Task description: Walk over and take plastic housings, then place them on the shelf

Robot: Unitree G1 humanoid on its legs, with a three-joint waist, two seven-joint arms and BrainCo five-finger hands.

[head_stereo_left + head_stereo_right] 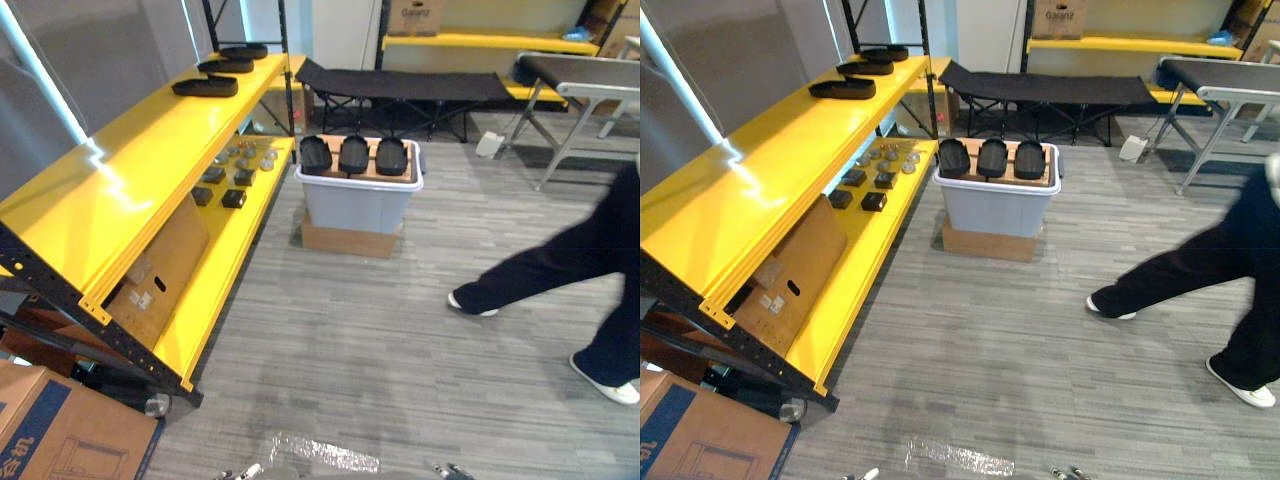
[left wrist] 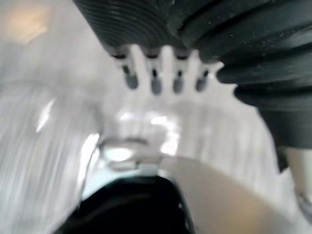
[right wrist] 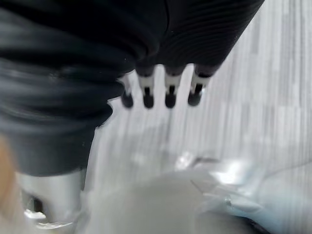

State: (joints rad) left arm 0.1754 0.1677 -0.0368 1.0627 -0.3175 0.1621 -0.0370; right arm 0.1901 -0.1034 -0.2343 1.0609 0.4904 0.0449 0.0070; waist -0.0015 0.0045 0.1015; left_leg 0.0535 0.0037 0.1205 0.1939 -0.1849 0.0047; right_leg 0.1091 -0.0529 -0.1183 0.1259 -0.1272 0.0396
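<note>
Three black housings (image 1: 353, 155) in row atop one grey bin (image 1: 360, 205) beside yellow shelf (image 1: 120, 185); three other housings (image 1: 205, 87) on its top level. Left hand (image 2: 155, 80), right hand (image 3: 169, 92): fingers loose, empty. One person (image 1: 560, 270) walking nearby.

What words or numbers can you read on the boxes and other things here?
Farthest box: dark print, too small to read.
Leaning box: white label, too small to read.
Nearest box: blue print, cut off at the edge, unreadable.
Black housings and grey bin: no text to be seen.
</note>
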